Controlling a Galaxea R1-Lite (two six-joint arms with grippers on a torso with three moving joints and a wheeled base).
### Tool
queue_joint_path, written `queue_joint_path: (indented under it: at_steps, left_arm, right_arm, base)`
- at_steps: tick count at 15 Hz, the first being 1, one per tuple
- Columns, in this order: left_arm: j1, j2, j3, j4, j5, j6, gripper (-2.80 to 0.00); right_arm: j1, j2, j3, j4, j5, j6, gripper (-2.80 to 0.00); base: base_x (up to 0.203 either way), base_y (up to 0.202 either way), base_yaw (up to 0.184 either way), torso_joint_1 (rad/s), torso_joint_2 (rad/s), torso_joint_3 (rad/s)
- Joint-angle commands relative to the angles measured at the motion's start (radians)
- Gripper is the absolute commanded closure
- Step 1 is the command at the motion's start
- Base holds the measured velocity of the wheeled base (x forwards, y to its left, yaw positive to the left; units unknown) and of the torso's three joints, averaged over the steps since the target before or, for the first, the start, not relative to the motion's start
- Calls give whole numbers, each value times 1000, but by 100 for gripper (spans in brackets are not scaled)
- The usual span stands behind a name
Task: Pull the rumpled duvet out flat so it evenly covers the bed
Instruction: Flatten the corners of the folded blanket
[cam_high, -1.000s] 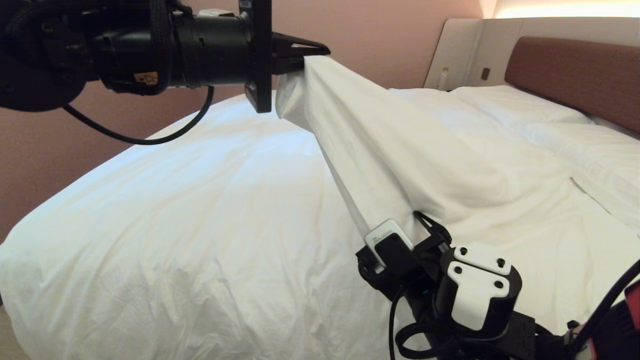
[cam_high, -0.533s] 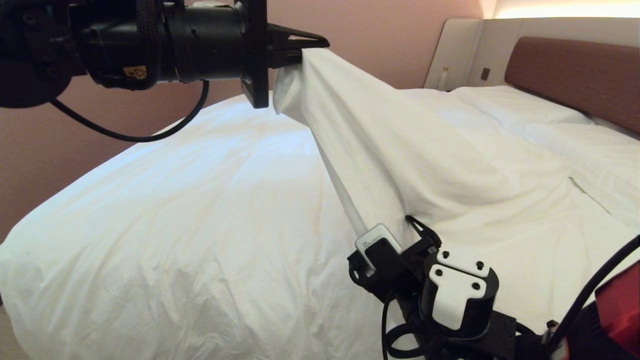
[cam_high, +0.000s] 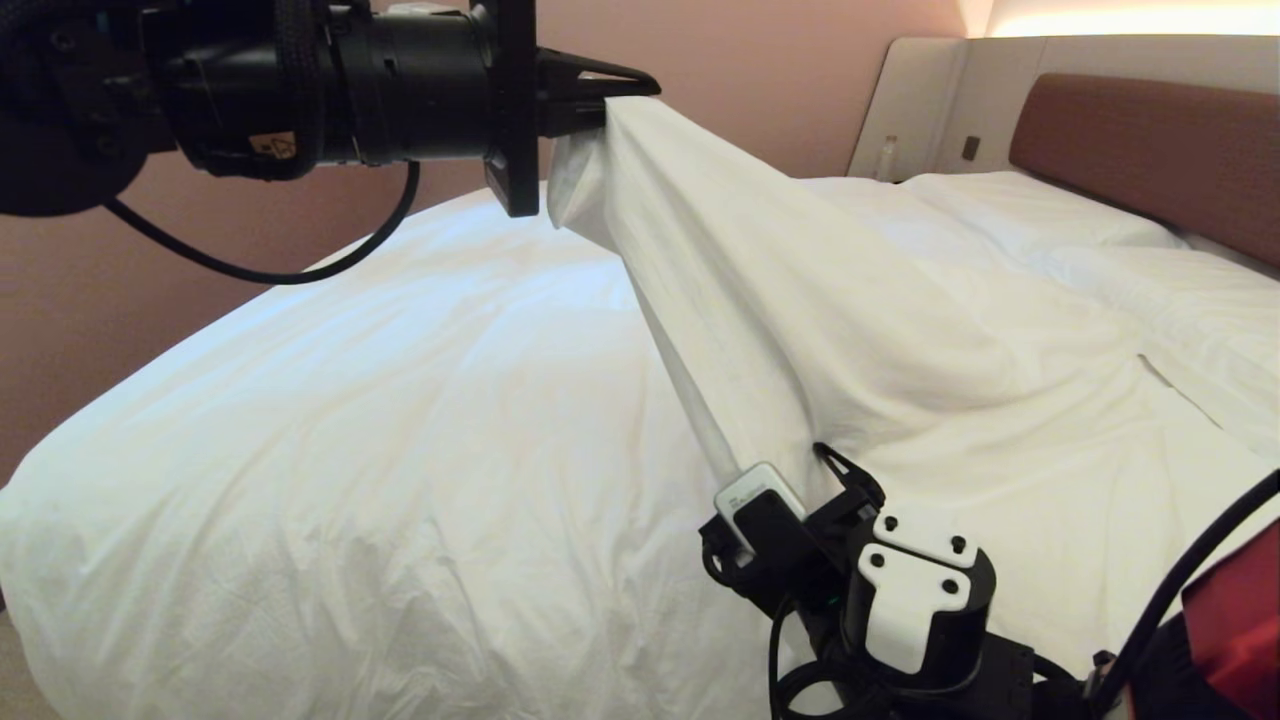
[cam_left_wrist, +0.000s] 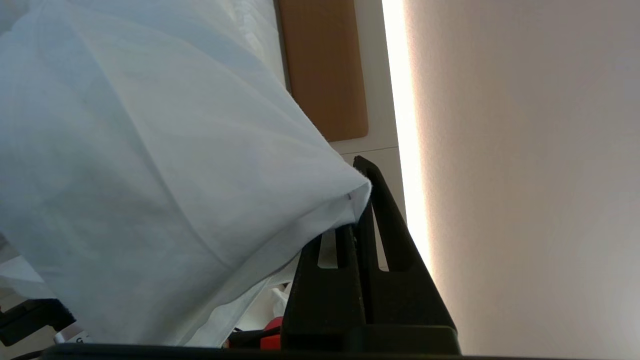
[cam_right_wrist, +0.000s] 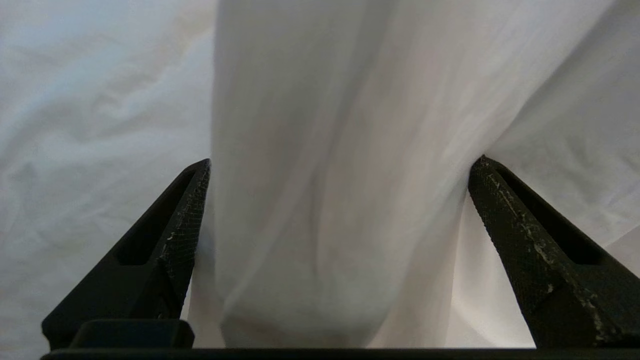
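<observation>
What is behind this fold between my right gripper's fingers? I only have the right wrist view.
Observer: The duvet fold rises taut to the left gripper, held high over the bed.
Operator: Is the left gripper clamped on it?
Observer: Yes, shut on the fold's corner.
Operator: And my right gripper?
Observer: The right gripper is open, astride the fold low on the bed, fingers wide apart.

duvet (cam_high: 400, 420) on bed (cam_high: 1150, 150); pillows (cam_high: 1030, 205) probably behind, near headboard.
</observation>
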Motion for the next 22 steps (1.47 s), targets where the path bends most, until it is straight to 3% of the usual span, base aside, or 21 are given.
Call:
queue_joint_path:
  at_steps: [1, 8, 9, 22]
  left_arm:
    - [0, 1, -1, -1, -5, -8, 0]
    - [0, 4, -2, -4, -26, -22, 0]
    - [0, 3, -2, -4, -26, -23, 0]
    - [0, 9, 16, 8, -25, -25, 0]
  right_arm:
    - [-1, 3, 7, -33, -4, -4, -280]
    - [-30, 9, 13, -45, 8, 1, -280]
    - [-35, 11, 13, -45, 9, 1, 0]
    - [-44, -99, 55, -68, 0, 4, 0]
  base:
    - [0, 0, 0, 0, 0, 0]
    - [0, 0, 0, 0, 0, 0]
    - [0, 0, 0, 0, 0, 0]
    - [0, 0, 0, 0, 0, 0]
